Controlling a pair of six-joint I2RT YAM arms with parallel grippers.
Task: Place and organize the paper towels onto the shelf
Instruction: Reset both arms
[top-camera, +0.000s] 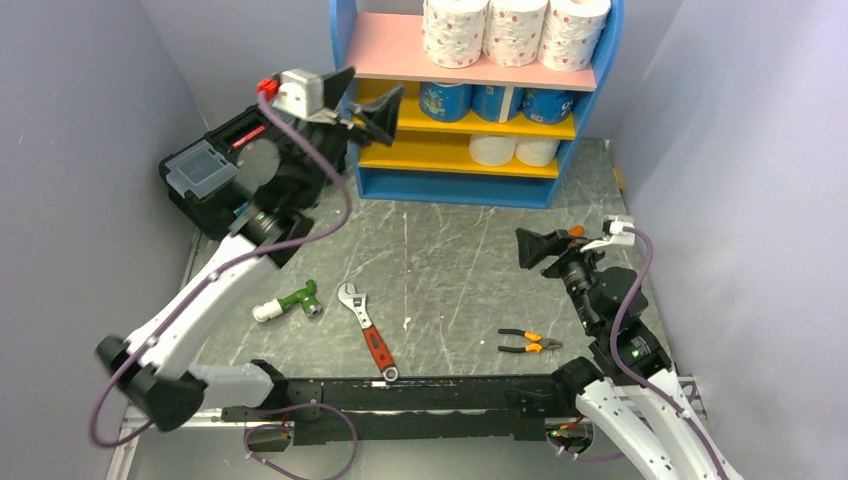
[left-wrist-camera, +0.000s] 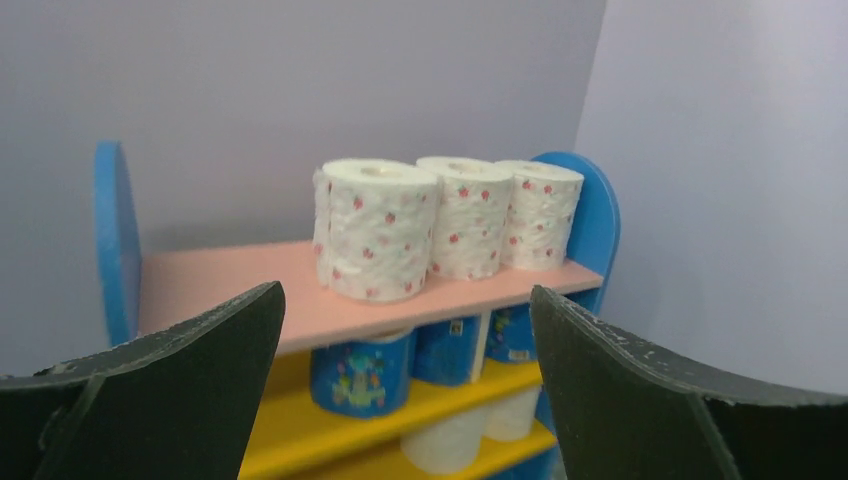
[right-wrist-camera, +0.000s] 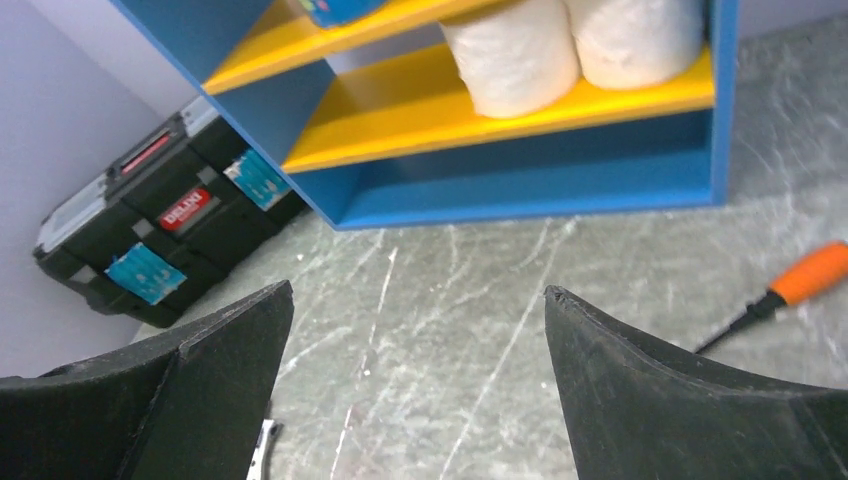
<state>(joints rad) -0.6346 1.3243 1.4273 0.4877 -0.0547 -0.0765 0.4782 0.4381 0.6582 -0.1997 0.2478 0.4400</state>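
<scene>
Top view. The shelf stands at the far edge of the tabletop: a blue frame with curved sides, a pink top board and two yellow boards below. All eight rolls are on it, bunched toward its right end.
- Three dotted rolls stand upright in a row on the pink board.
- Three blue rolls in printed wrappers are on the upper yellow board.
- Two plain rolls are on the lower yellow board.

The left hand is raised by the shelf's left end, spread wide and holding nothing. The right hand is over the right of the tabletop, well apart from the shelf, also spread wide and empty. A black toolbox sits left of the shelf. A wrench, pliers and a green-handled tool lie on the near tabletop.

Left wrist view. The fingers are far apart with nothing between them. The dotted rolls are white with pink dots, sit side by side and touching, and show their hollow cores on top. The blue rolls are under them, and the plain rolls are lowest.

Right wrist view. The fingers are spread, with only bare tabletop between them. The plain rolls sit against the shelf's right side wall. The toolbox is at the left, and an orange-handled screwdriver lies at the right.
</scene>
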